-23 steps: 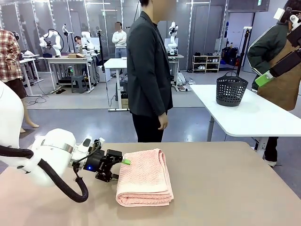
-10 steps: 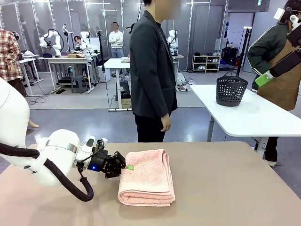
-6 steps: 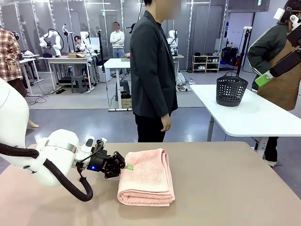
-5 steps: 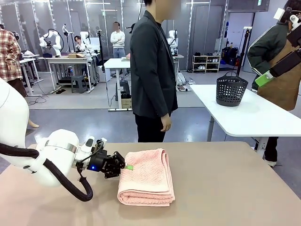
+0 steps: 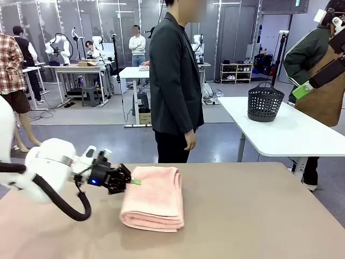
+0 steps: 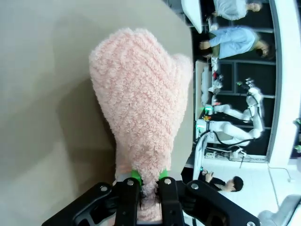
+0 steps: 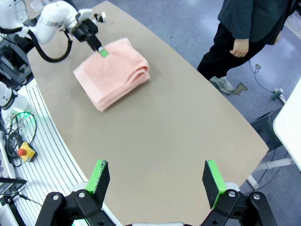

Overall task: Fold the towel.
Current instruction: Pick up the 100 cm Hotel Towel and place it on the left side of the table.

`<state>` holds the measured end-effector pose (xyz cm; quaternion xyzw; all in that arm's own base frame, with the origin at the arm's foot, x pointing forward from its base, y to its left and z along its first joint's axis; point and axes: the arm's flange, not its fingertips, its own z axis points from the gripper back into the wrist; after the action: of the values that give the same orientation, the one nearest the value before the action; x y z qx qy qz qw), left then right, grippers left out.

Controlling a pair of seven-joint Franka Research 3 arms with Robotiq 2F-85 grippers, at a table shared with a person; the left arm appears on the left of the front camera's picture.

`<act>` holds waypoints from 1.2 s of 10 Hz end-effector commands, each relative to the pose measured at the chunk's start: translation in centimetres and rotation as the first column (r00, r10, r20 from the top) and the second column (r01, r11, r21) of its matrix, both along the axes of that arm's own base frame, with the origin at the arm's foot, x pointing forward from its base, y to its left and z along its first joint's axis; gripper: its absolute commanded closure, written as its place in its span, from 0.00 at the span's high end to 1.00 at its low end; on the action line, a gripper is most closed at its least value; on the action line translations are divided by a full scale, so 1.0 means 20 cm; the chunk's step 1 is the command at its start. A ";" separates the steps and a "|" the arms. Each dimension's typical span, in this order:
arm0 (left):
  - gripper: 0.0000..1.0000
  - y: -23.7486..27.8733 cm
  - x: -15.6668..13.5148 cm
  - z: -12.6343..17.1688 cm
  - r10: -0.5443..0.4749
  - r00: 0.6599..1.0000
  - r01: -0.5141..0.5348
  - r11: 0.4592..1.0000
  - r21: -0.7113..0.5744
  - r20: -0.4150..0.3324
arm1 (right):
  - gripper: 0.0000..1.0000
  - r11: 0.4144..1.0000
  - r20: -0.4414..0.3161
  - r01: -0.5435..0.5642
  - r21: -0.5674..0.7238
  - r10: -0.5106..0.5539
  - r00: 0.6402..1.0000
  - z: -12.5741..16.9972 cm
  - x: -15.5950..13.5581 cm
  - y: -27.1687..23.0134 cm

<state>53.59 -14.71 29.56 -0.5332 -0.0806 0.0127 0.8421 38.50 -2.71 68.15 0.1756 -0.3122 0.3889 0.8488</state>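
While the left tool (image 5: 128, 181) is pinched narrow on the towel (image 5: 153, 197), its green pads (image 6: 136, 176) bite the left edge of the folded stack, as the left wrist view shows, with the terry bulging out between them. Towel: salmon pink, already doubled into a thick oblong pad, lying flat on the desk (image 5: 253, 216) in front of the person in the dark jacket (image 5: 173, 75).

Key relation: the towel extends away from the left tool, its long axis running from the desk's far edge toward the robot's side, slightly skewed. The gripped spot sits partway along the towel's left edge; the rest of the stack trails to the right of the tool.

Right tool (image 7: 156, 181): jaws wide, holding nothing, hanging high and well apart from the towel (image 7: 112, 72). The left arm is clearly the nearer.

Judgement: folding looks nearly complete; any drag or tidy turns on that one edge hold.
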 end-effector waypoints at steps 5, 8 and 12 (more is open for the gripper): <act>0.13 0.98 0.11 0.39 0.021 1.000 -0.021 1.000 -0.006 0.011 | 1.00 1.000 -0.006 -0.008 -0.010 0.008 1.000 0.01 0.00 0.00; 0.13 1.40 0.07 0.38 0.053 0.999 -0.053 0.998 0.036 -0.007 | 1.00 1.000 -0.006 -0.008 -0.010 0.008 1.000 0.01 0.00 0.00; 0.13 1.61 0.03 0.16 0.118 0.992 -0.113 0.989 0.097 -0.048 | 1.00 1.000 -0.006 -0.008 -0.010 0.008 1.000 0.01 0.00 0.00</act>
<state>53.67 17.48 32.94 -0.4914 -0.0917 0.0821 0.8622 38.50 -2.75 68.15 0.1762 -0.3118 0.3889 0.8488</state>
